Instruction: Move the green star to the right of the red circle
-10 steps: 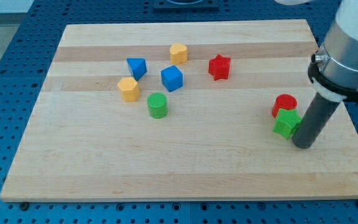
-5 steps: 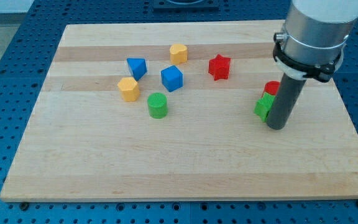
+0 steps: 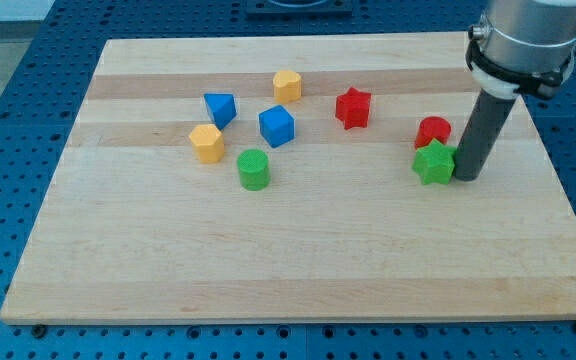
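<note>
The green star (image 3: 433, 163) lies on the wooden board at the view's right, just below the red circle (image 3: 433, 132) and touching or nearly touching it. My tip (image 3: 468, 176) stands right against the star's right side, a little below and to the right of the red circle. The dark rod rises from there toward the view's top right.
A red star (image 3: 353, 107) lies to the left of the red circle. Further left are a blue cube (image 3: 277, 126), a yellow block (image 3: 287, 85), a blue block (image 3: 220, 108), a yellow hexagon (image 3: 207, 143) and a green cylinder (image 3: 253, 169). The board's right edge (image 3: 553, 170) is near my tip.
My tip swept up and left from the lower right, pushing the green star and the red circle left and up, then shifted right and up. The star now shows fully.
</note>
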Robot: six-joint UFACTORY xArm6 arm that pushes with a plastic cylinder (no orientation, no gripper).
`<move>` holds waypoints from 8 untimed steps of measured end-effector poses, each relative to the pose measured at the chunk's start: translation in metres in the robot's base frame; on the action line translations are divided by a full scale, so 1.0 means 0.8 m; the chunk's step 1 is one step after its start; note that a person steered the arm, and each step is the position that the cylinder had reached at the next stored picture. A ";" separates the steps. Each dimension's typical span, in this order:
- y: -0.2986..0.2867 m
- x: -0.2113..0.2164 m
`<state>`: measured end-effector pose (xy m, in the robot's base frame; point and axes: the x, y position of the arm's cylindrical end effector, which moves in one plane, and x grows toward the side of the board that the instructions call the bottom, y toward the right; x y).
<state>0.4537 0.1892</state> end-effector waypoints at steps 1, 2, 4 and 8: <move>-0.008 -0.005; -0.033 -0.005; -0.095 0.001; -0.180 0.005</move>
